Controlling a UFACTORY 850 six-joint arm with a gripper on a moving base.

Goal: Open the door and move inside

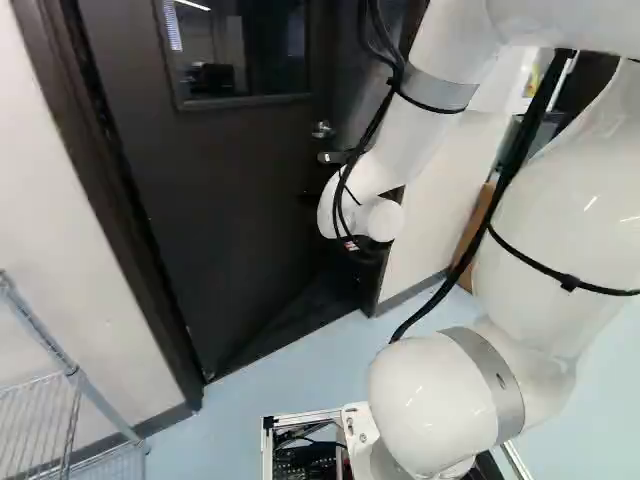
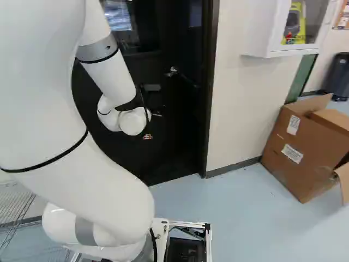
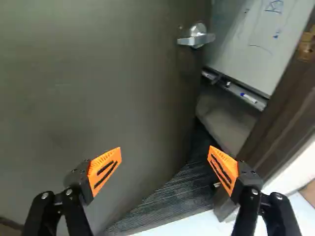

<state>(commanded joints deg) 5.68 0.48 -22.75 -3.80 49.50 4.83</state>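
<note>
At the door frame (image 3: 290, 110), our tool (image 3: 165, 158) stands spread, empty. We judge the ajar door (image 3: 98, 78) heavy, rigid; push near its lever handle (image 3: 197, 37).

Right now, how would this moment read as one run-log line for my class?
door: ajar | gripper: open, empty | handle: ungripped | entry: not yet made

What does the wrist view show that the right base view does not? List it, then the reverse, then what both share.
Only the wrist view: a whiteboard, a marker on its tray, and the orange pads of the open claw.

Only the right base view: the door window, wall cabinet, wire rack and white arm.

Both: the door, lever handle, door frame and floor; possibly the cardboard box, I cannot tell.
</note>
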